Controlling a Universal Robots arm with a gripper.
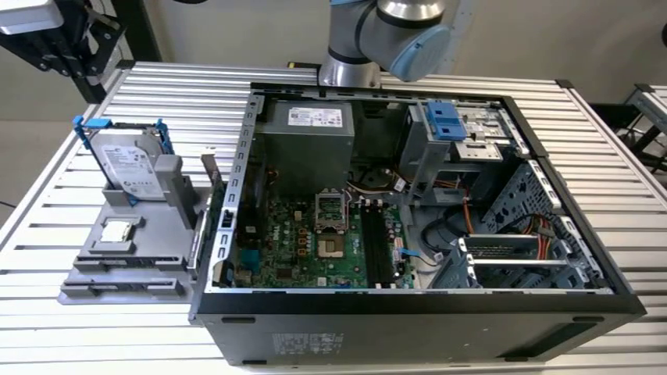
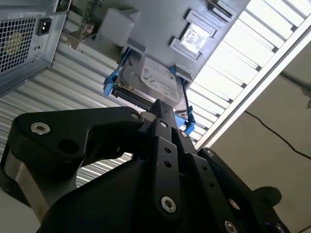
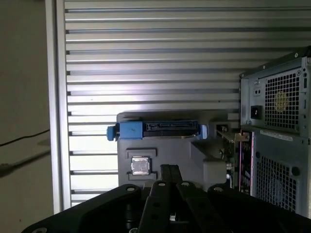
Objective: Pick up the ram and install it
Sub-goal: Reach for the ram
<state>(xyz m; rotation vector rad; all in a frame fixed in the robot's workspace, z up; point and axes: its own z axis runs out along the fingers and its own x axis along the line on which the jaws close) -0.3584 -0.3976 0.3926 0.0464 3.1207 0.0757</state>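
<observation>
Mostly masked by its own black links, the gripper (image 3: 169,168) shows fingers together, empty. An expansion card, faint and thin, stands upright at the gray holder's (image 1: 115,275) edge beside the computer case (image 1: 417,311).

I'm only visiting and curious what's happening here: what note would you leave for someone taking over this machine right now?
Gripper: hangs above the gray parts holder, apart from the ram.
Ram: looks to be in the motherboard's black slots.
Done: the ram looks picked up and installed.
Left: nothing visible of the job.
</observation>
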